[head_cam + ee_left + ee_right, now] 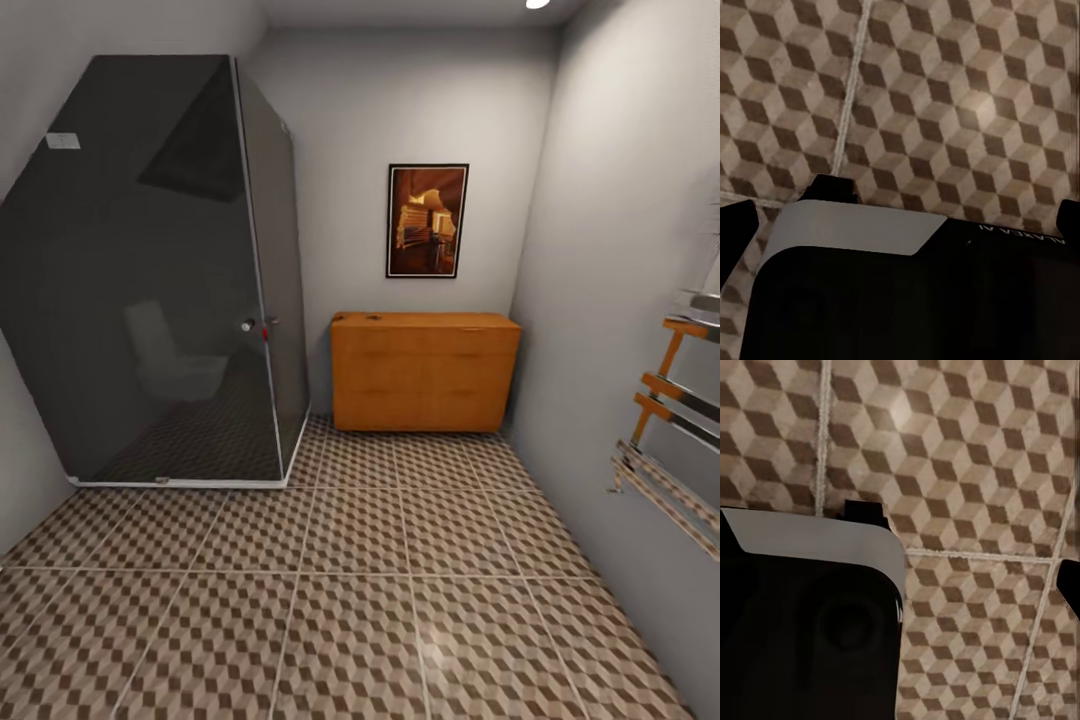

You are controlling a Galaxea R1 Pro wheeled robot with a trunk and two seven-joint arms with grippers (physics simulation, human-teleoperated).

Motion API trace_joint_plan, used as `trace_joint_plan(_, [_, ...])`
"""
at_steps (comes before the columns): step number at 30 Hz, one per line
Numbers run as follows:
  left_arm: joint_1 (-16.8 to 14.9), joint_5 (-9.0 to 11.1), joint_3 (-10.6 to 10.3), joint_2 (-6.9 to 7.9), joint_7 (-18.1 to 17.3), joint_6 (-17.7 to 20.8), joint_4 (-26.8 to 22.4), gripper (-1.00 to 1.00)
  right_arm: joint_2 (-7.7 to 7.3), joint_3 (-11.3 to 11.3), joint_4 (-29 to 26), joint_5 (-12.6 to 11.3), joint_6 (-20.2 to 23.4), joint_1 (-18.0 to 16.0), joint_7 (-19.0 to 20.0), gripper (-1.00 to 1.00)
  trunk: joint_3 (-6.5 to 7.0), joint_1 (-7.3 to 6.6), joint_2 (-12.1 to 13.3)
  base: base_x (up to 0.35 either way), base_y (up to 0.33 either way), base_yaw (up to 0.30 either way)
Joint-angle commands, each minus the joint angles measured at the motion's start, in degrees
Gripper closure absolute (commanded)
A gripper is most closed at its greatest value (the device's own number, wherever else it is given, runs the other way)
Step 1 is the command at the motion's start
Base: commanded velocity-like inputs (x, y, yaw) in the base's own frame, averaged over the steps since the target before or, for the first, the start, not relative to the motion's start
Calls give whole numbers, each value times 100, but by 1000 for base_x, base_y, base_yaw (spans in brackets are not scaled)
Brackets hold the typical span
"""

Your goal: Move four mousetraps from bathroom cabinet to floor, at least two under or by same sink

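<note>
The cabinet, low and orange-brown, stands against the far wall right of the shower. Two tiny dark specks lie on its top near the left end; they are too small to tell whether they are mousetraps. The bathroom floor with its cube-pattern tiles spreads from me to the cabinet. The sink is out of view. In the left wrist view my left gripper hangs over the floor tiles, fingertips far apart at the frame edges. One dark fingertip of the right gripper shows over tiles.
A dark glass shower cabin fills the left corner. A framed picture hangs above the cabinet. A metal towel rack juts from the right wall. My black and grey base lies under both wrists.
</note>
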Motion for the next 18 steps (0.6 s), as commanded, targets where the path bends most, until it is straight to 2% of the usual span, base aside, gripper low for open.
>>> trace_joint_plan(1, [-3,39,-49,-2,21,-16,2,-100,2,8,18,53,-17,-8,-27,-100,-5,3,-3,321,-92,-136])
trace_joint_plan(10, [-2,41,-49,3,21,-16,2,-100,3,1,18,49,-12,-7,-25,-100,15,3,-3,321,-93,-181])
trace_joint_plan(18, [-1,45,-49,3,21,-16,2,-100,8,0,17,45,24,-7,-64,-100,23,3,-3,321,-93,-63])
